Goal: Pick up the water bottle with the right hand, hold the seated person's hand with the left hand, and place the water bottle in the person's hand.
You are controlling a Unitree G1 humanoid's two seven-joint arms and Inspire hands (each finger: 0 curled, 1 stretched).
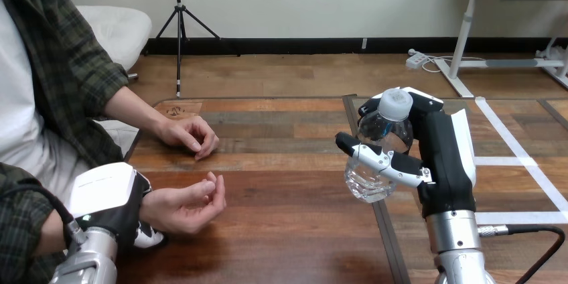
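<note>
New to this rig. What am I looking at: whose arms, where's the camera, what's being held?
The camera sits on a humanoid robot's head, looking down over a wooden table. The silver arms are the robot's own. Its right hand grips a clear water bottle, held tilted. Its left hand is wrapped round the wrist of a seated person's nearer hand, which lies palm up and empty. The person's farther hand rests on the table.

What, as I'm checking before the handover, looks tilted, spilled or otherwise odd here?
Only the clear plastic water bottle with a white cap: it leans in the right hand, cap tipped toward the view's right. The cap is on, and no spill shows on the wooden table.
</note>
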